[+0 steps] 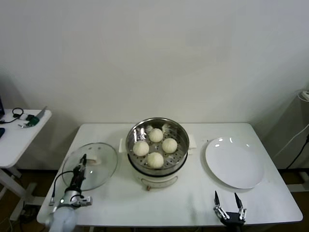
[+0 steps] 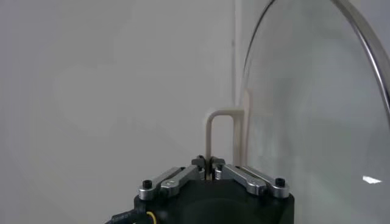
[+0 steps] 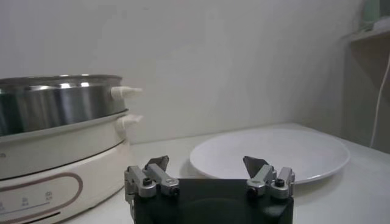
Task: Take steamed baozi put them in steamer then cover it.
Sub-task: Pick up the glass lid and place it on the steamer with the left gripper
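At table's left: L end effector clamped on cover handle; at its right: R end effector spread wide, holding nothing.

My left gripper is a black block with silver finger links, black screws and a yellow-and-black cable on a white forearm, and my right gripper matches it, with dark pointed fingertips on silver links.

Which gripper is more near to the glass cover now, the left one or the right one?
Left. The left gripper has its jaws shut on the cover's handle. The right gripper, jaws open, waits at the table's near edge, below the plate.
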